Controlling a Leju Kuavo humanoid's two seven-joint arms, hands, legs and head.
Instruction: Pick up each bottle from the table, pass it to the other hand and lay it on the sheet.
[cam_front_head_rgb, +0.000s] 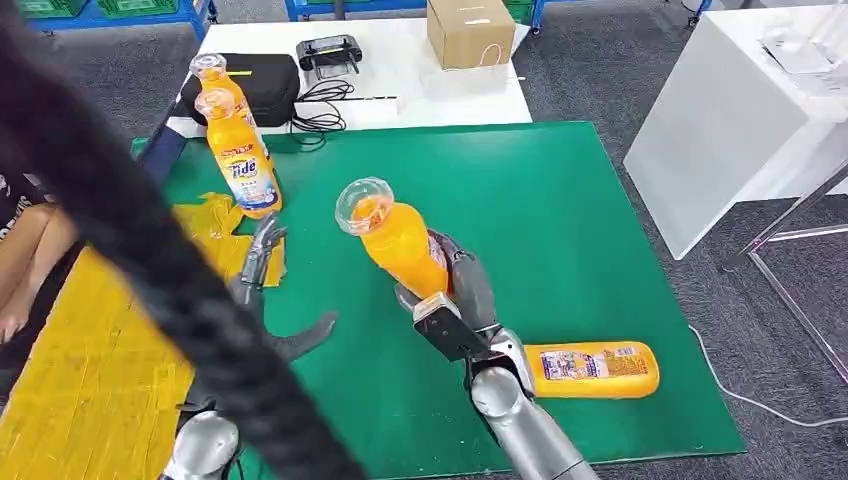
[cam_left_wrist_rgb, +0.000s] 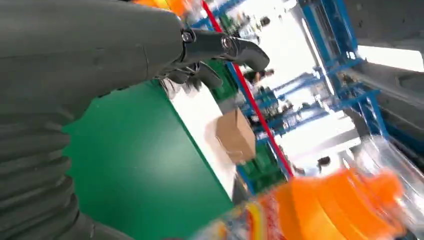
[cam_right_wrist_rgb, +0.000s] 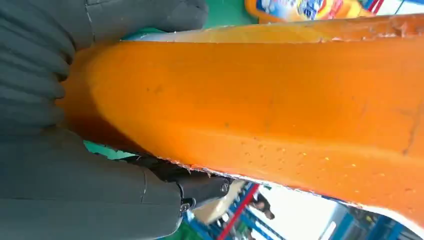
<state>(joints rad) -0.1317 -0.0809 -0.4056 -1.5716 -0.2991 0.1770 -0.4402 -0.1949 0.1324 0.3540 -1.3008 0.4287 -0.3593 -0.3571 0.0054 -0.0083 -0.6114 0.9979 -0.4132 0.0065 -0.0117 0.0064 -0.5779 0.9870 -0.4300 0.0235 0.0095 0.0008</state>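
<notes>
From my head view, my right hand (cam_front_head_rgb: 462, 290) grips an orange bottle (cam_front_head_rgb: 398, 238) by its lower body, held off the green mat (cam_front_head_rgb: 580, 220) and tilted so the clear cap points up and away from my wrist. My left hand (cam_front_head_rgb: 268, 290) waits just beside it with fingers spread, holding nothing. I judge this the handover: I should bring the bottle's free upper body between those open fingers and let go with the right only once the left has wrapped it firmly — smooth plastic could slip. Beyond my left hand stand two more bottles (cam_front_head_rgb: 240, 150) at the mat's far edge; behind my right wrist another bottle lies flat (cam_front_head_rgb: 592, 368). The yellow sheet (cam_front_head_rgb: 90, 370) lies on the outer side of my left hand.

In my left wrist view, the dark fingers (cam_left_wrist_rgb: 225, 47) are apart and bare, and the held bottle's capped end (cam_left_wrist_rgb: 345, 200) is close — blurred, glossy orange under clear plastic.

In my right wrist view, the thumb (cam_right_wrist_rgb: 150, 15) and fingers (cam_right_wrist_rgb: 200, 187) clamp opposite faces of the bottle — a broad, flattish orange wall with fine speckles.
</notes>
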